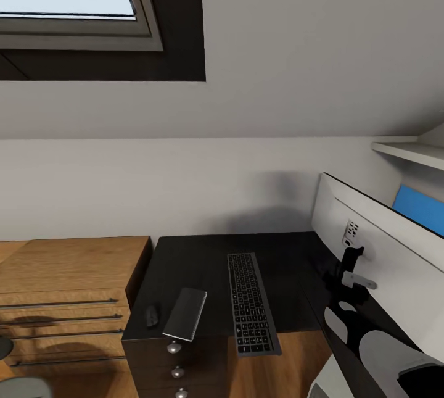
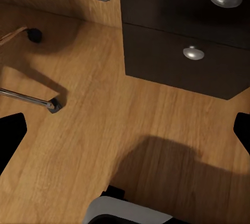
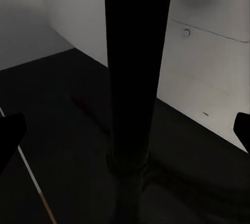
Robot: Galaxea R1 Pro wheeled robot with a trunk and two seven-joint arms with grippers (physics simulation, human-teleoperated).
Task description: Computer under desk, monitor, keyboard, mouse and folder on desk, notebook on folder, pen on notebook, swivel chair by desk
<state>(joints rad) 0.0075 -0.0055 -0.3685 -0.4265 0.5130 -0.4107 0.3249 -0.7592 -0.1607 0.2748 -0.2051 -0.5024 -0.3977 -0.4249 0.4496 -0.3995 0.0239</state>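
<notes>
While the right gripper [image 3: 125,133] is spread wide, its two black fingertips [image 3: 10,136] sit either side of the black upright stand column [image 3: 133,73] of the white-backed flat monitor [image 1: 394,262], which is straight ahead of the jaws and not yet pinched; I can't tell whether either pad touches it. The monitor stands on the matte black desk [image 1: 197,262], white rear shell just beyond the column. Judgement: rigid, top-heavy and fragile at the panel, so grip low on the column near its foot and never on the screen edge; the smooth column could twist in the jaws. Left gripper [image 2: 125,130] is also spread and empty, hanging over the wooden plank floor [image 2: 94,130], with the dark drawer fronts with round metal knobs [image 2: 194,53] ahead of it. Head view also shows a long dark-grey keyboard [image 1: 251,302], a small black mouse [image 1: 152,315] and a flat dark-grey rectangular item [image 1: 185,313] overhanging the desk's front edge; notebook or folder, can't tell. The monitor's screen side is mostly hidden, and its foot is lost in shadow.
</notes>
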